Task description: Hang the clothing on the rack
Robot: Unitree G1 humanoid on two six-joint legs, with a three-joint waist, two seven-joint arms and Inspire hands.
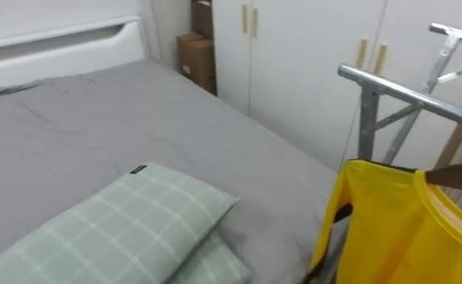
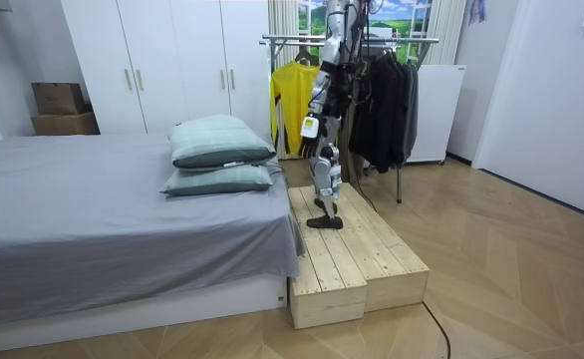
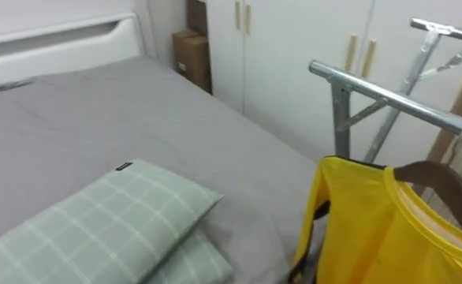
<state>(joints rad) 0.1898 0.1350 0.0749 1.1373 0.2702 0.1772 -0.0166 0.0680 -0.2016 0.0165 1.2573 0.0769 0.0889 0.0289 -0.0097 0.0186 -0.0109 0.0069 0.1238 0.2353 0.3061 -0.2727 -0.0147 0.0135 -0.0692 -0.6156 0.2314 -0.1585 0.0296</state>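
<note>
Yellow shirt (image 3: 373, 229) hung on brown hanger (image 3: 440, 177) from rail (image 3: 389, 99) | your robot stood on wooden platform (image 2: 357, 264) beside bed (image 2: 93, 199) | left hand (image 2: 310, 127) at its side, grip: open

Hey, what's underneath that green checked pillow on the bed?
A second green checked pillow lies under the top pillow, its edge poking out, and both rest on the grey bed. Anything beneath the lower pillow is covered.

Near right: yellow shirt (image 3: 373, 229) hanging on a dark hanger (image 3: 444, 185), hooked over a grey metal rail (image 3: 389, 99). Near left: two green checked pillows (image 3: 97, 225) stacked on a grey bed (image 3: 97, 118). Far left: white headboard (image 3: 57, 43). Far middle: cardboard boxes (image 3: 193, 55) beside white wardrobe doors (image 3: 294, 55).
</note>
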